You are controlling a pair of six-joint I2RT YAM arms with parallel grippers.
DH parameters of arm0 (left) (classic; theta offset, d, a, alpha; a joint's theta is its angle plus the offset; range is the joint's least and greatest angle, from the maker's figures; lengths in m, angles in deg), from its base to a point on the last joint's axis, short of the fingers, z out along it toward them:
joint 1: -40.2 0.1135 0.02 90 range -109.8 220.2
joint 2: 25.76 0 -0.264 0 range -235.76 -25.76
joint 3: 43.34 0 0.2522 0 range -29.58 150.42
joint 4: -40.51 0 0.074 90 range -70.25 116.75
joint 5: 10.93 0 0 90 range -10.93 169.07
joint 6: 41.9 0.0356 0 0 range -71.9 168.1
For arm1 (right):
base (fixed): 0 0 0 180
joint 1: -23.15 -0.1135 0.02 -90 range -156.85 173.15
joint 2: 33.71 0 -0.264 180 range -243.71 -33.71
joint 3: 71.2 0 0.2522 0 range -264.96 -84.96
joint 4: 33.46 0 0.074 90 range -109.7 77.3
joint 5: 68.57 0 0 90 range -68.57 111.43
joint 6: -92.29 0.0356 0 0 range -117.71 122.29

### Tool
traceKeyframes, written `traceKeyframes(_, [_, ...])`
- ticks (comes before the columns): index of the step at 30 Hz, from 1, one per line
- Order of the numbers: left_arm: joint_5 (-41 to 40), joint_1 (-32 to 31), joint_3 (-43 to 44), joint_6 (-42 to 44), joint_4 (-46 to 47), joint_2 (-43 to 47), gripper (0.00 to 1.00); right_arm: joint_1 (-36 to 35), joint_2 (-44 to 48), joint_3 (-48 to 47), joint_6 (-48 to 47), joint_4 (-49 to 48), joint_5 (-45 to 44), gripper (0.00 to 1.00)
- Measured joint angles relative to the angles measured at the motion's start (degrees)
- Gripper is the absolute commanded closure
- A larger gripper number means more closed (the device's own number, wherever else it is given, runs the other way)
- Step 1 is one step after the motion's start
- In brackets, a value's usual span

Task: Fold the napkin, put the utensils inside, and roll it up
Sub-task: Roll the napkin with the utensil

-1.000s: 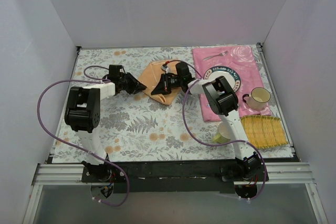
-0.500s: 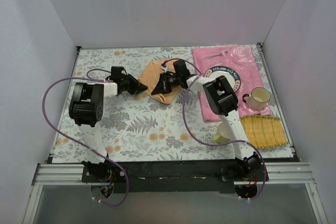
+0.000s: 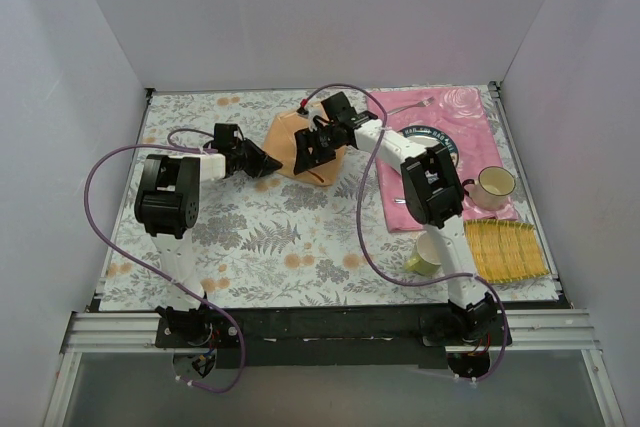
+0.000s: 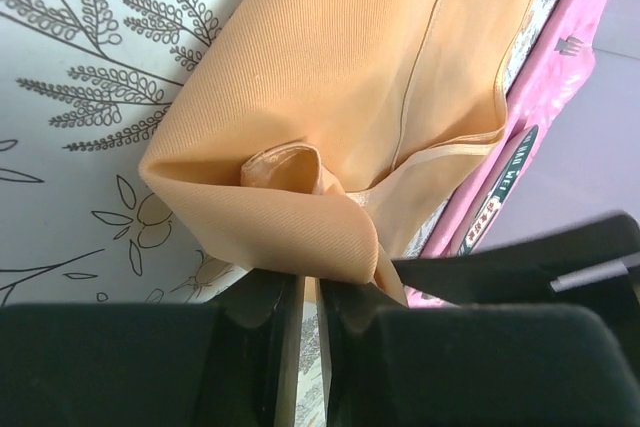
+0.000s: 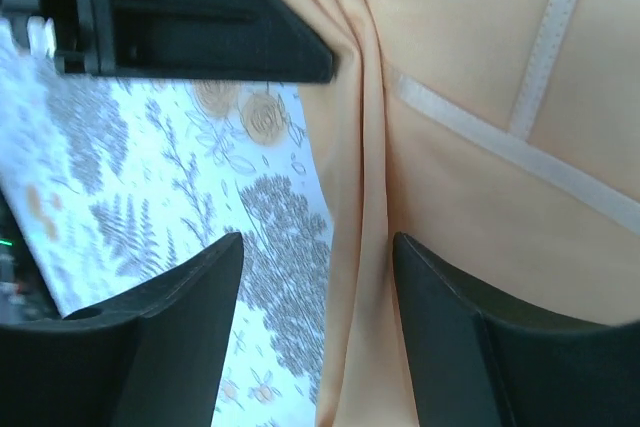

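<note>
While the small green cup (image 3: 427, 255) and the yellow woven mat (image 3: 505, 250) are sitting nearest the arm bases on the right, the mug (image 3: 492, 187) is standing just beyond them at the edge of the pink placemat (image 3: 470, 117). Farther in, the left gripper (image 3: 268, 163) is pinching a folded corner of the napkin (image 3: 282, 137), its jaws nearly together with cloth caught between them. Just beside it, the right gripper (image 5: 318, 252) is hanging over the napkin with its jaws spread wide, straddling a raised crease and holding nothing. The napkin is lying bunched on the floral tablecloth (image 3: 250, 237), left of the plate (image 3: 440, 139). Farthest back, the fork (image 3: 410, 105) is lying on the placemat.
</note>
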Motion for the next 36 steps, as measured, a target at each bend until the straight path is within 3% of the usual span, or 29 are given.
traceKeyframes(6, [-0.2, 0.0, 1.2, 0.5, -1.6, -0.1, 0.92, -2.5, 9.1, 8.8, -13.1, 1.9, -10.4, 0.26])
traceKeyframes(11, [-0.2, 0.0, 1.8, 1.1, -3.0, -0.1, 0.93, -5.0, 9.6, 12.0, -19.9, 1.3, -18.5, 0.28])
traceKeyframes(18, [-0.2, 0.0, 2.8, 2.1, -4.5, -0.2, 0.93, -5.8, 9.5, 13.7, -22.2, -1.0, -24.1, 0.42])
traceKeyframes(26, [-0.2, 0.0, 4.7, 3.8, -6.4, -0.2, 0.91, -3.0, 7.2, 11.1, -19.8, -1.2, -19.1, 0.59])
traceKeyframes(32, [-0.2, 0.0, 6.3, 6.2, -7.3, -0.2, 0.82, 0.7, 4.4, 8.7, -15.4, -0.9, -8.3, 0.83])
traceKeyframes(36, [0.2, 0.0, 6.3, 7.5, -7.5, -0.2, 0.78, 3.2, 1.9, 7.0, -10.4, -0.9, -0.5, 0.86])
